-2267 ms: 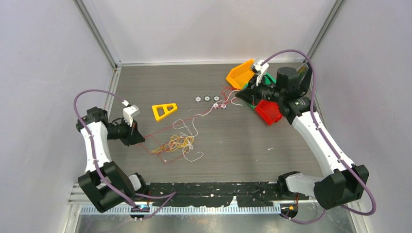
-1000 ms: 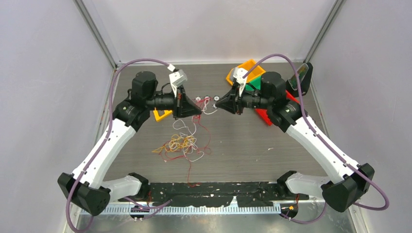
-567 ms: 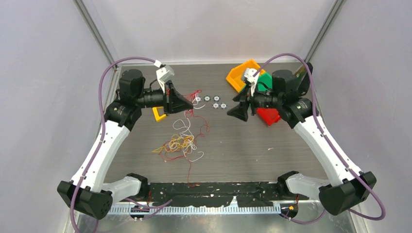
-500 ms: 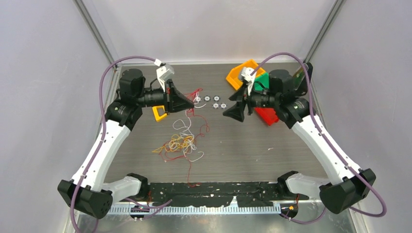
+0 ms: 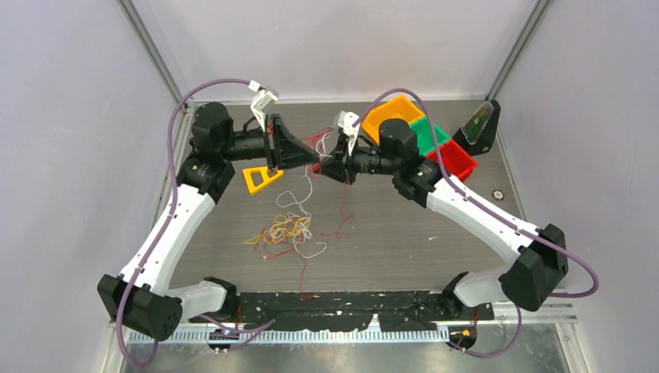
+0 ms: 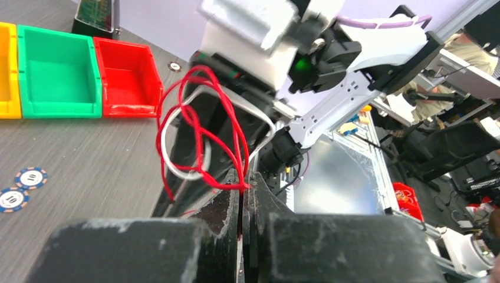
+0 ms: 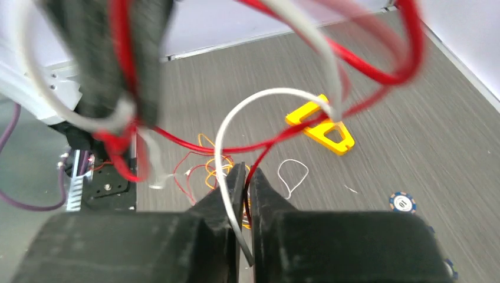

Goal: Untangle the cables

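Note:
The cables are thin red, white and yellow-orange wires. A red cable (image 6: 197, 127) and a white cable (image 6: 171, 168) hang looped in the air between both grippers over the table's back middle. My left gripper (image 6: 243, 187) is shut on the red cable; in the top view it (image 5: 313, 161) almost meets my right gripper (image 5: 326, 168). My right gripper (image 7: 246, 177) is closed on a red cable (image 7: 259, 159), with the white cable's loose end lying over its fingers. The yellow-orange bundle (image 5: 289, 228) lies on the table below, with more red and white strands around it.
A yellow triangle piece (image 5: 262, 179) lies under the left arm. Orange (image 5: 392, 113), green (image 5: 426, 132) and red (image 5: 458, 159) bins stand at the back right, beside a black stand (image 5: 478, 124). Poker chips (image 6: 29, 175) lie near the grippers; one chip (image 5: 497, 194) lies far right.
My right gripper opened and pulled back right, then swung left to the left gripper and closed on the hanging red cable. The left gripper kept its hold on the red cable and moved well up and to the back right.

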### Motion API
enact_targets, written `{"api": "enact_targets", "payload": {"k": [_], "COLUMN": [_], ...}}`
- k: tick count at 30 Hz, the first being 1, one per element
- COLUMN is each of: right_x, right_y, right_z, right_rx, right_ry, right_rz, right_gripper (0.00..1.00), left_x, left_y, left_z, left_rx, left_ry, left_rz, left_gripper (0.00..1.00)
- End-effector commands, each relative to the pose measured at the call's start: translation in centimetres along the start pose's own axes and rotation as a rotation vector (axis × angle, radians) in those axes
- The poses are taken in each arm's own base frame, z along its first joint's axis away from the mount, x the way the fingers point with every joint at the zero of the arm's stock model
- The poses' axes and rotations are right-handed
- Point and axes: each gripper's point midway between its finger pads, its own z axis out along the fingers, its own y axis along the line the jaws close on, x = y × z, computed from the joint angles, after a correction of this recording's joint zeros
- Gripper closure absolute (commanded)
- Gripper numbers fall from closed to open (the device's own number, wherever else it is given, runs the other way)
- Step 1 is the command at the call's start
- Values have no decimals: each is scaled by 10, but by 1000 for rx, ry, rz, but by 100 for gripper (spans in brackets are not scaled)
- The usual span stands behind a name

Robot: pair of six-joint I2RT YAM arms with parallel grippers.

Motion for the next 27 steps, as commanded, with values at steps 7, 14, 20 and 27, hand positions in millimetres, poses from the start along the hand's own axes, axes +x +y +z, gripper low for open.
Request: {"api": "enact_targets", "payload": {"k": [7,14,20,27], "right_x": [129,196,212,103], "right_y": [-54,-35,-39,-58], "right_z": [-80,-119,-137,-126], "right_rx": [276,267,293,395], "right_ry": [319,482,546,276], "right_rz": [72,74,80,14], "right_gripper": [95,95,95,95], "left_x": [-40,-56,-57,50], "left_y": [-18,-16,2,38], "left_z": [-62,-89,-113,-125], "left_rx": [-215,-370,-517,-517], "left_ry": [-57,-84,-40,217], "left_rz": [138,257,388,276], "left_gripper": [100,100,100,100]}}
